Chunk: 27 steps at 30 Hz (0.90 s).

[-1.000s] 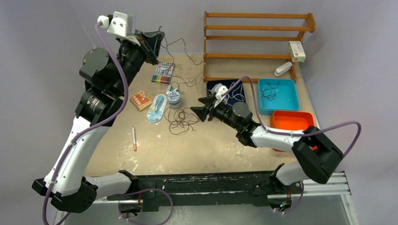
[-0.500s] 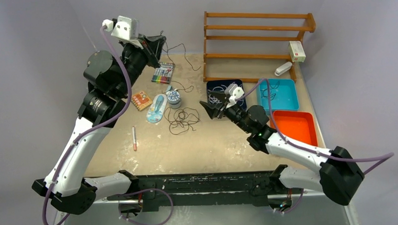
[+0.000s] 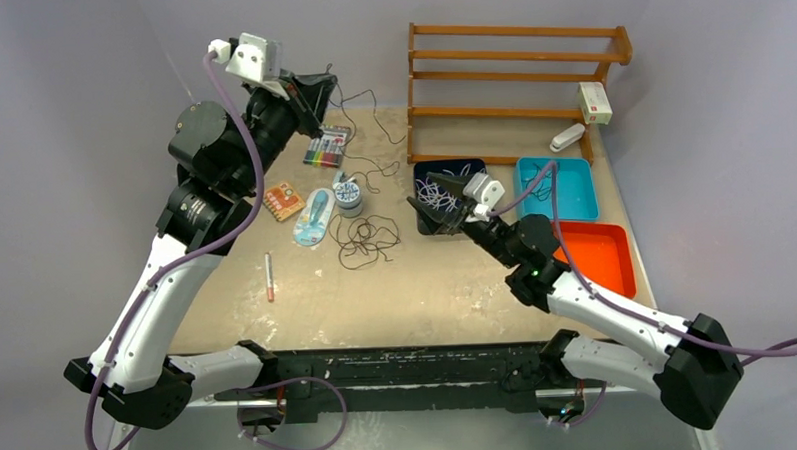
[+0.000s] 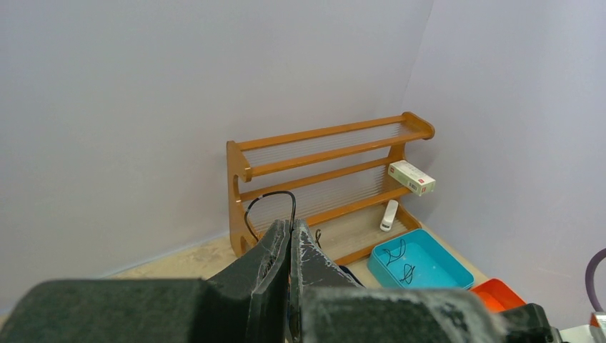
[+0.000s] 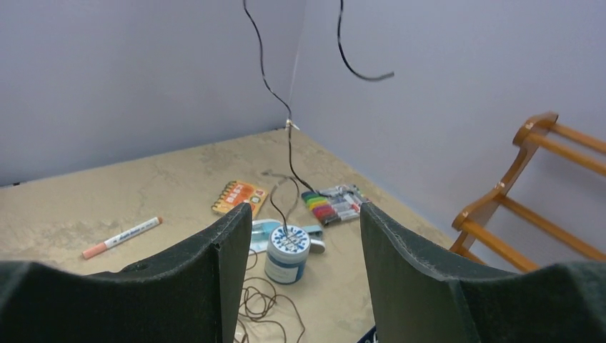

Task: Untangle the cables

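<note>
My left gripper (image 3: 320, 88) is raised high at the back left, shut on a thin dark cable (image 3: 368, 92). In the left wrist view that cable (image 4: 275, 201) loops out from the shut tips (image 4: 291, 226). It hangs down to a blue-lidded jar (image 5: 287, 254) in the right wrist view. A loose brown-black cable tangle (image 3: 365, 236) lies on the table beside the jar. My right gripper (image 5: 306, 209) is open and holds nothing, hovering over a navy tray (image 3: 464, 166) with white cables (image 3: 431, 189).
A teal tray (image 3: 574, 194) holds two short dark cables, and an orange tray (image 3: 594, 255) sits nearer. A wooden rack (image 3: 515, 81) stands at the back. A marker set (image 3: 326, 145), an orange notebook (image 3: 282, 200) and a pen (image 3: 268, 277) lie to the left.
My right arm has swung right and back, from beside the dark tangle to over the navy tray, its jaws a little wider. The left gripper has barely moved, still holding the cable.
</note>
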{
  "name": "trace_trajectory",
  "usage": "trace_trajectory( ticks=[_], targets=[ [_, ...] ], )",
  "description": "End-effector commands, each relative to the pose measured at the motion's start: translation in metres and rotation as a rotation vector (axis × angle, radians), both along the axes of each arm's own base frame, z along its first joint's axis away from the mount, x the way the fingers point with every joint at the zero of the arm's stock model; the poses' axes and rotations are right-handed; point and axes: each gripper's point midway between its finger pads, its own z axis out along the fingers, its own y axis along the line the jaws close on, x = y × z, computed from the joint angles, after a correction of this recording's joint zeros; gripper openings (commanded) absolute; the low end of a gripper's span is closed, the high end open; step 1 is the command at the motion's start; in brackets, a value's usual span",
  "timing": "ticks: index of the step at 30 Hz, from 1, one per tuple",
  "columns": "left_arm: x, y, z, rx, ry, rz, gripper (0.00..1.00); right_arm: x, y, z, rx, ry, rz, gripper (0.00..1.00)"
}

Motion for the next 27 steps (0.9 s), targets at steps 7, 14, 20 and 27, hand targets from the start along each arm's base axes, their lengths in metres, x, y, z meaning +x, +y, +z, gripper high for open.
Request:
trace_trajectory(
  ticks=[7,14,20,27],
  targets=[
    [-0.008,-0.008,0.013,-0.031,-0.038,-0.06,0.0,-0.025,0.016,0.062,0.006,-0.224,0.141,0.59],
    [-0.01,-0.011,0.013,-0.032,-0.036,-0.079,0.0,-0.008,0.03,0.063,-0.023,-0.29,0.117,0.58],
    [-0.01,-0.011,0.011,-0.033,-0.034,-0.082,0.0,0.009,0.057,0.058,-0.043,-0.263,0.168,0.58],
    [-0.01,-0.011,0.009,-0.032,-0.03,-0.08,0.0,0.025,0.071,0.047,-0.022,-0.203,0.17,0.57]
  ],
)
